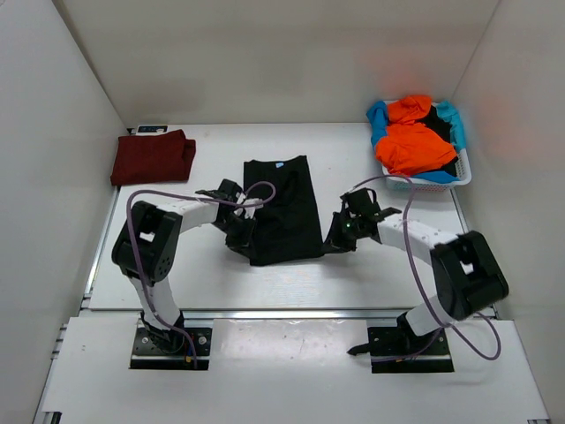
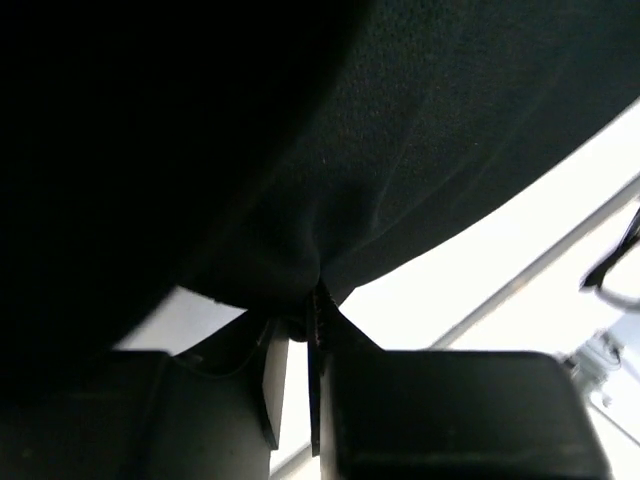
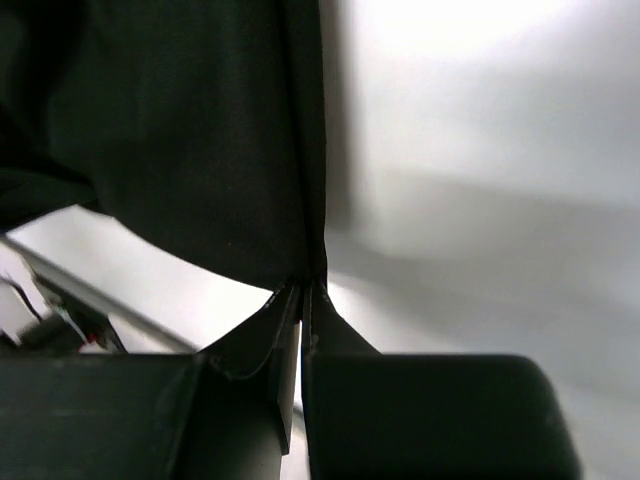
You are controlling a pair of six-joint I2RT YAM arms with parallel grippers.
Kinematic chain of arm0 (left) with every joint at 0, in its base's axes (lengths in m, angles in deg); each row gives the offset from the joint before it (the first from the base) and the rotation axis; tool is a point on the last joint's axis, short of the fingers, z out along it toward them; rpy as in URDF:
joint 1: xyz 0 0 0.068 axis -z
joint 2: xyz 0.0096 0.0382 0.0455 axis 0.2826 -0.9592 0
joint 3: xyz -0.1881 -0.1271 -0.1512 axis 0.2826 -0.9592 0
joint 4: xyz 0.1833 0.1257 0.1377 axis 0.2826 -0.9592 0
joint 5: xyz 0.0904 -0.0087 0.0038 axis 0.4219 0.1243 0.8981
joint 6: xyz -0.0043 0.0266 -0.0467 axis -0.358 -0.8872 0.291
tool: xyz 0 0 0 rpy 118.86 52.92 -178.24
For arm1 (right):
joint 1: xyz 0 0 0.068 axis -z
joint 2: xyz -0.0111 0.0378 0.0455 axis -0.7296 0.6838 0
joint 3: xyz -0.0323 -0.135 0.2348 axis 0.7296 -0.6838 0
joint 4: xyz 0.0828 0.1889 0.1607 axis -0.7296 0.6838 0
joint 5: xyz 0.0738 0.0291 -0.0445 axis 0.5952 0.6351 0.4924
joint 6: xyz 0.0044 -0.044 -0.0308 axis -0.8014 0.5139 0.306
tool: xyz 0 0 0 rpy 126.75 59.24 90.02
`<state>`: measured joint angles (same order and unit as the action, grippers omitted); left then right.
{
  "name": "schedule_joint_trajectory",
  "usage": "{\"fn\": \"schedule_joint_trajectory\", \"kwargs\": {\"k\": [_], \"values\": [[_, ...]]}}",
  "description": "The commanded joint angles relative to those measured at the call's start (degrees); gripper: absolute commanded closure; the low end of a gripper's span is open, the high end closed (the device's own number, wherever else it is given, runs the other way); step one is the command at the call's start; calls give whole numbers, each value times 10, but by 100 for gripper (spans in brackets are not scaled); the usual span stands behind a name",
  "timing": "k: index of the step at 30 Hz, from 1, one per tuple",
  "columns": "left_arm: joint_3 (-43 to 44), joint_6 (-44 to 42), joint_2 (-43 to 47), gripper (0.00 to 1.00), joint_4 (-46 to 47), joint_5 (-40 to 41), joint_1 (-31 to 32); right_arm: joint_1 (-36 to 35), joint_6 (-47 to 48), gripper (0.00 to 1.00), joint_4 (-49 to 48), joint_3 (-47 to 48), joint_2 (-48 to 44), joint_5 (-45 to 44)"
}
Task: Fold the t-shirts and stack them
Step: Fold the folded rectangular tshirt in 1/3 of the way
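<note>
At frame centre, the black shirt (image 1: 281,199) is pinched at its 2 lower corners.
Soft, light, limp cloth is clamped by the left gripper (image 2: 296,335) and right gripper (image 3: 303,305); hems are judged the surest hold, as thin folds may slip.

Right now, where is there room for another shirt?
Bare table lies between the folded dark red t-shirt and the black t-shirt, and between that and the white plastic lattice basket. Crowded: left gripper and right gripper pinching the black one.
</note>
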<state>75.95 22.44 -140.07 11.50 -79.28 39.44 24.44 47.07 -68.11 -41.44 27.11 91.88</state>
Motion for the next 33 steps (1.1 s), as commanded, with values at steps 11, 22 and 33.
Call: {"fn": "schedule_joint_trajectory", "kwargs": {"k": [11,22,33], "values": [[-87,-127,224,1,-198,37,31,-94,-75,51,76,-155,-289,-34],[-35,-95,240,7,-91,90,-1,-36,29,50,121,-7,-195,-47],[50,-54,101,9,-23,93,12,-29,43,51,82,78,-67,-19]]}}
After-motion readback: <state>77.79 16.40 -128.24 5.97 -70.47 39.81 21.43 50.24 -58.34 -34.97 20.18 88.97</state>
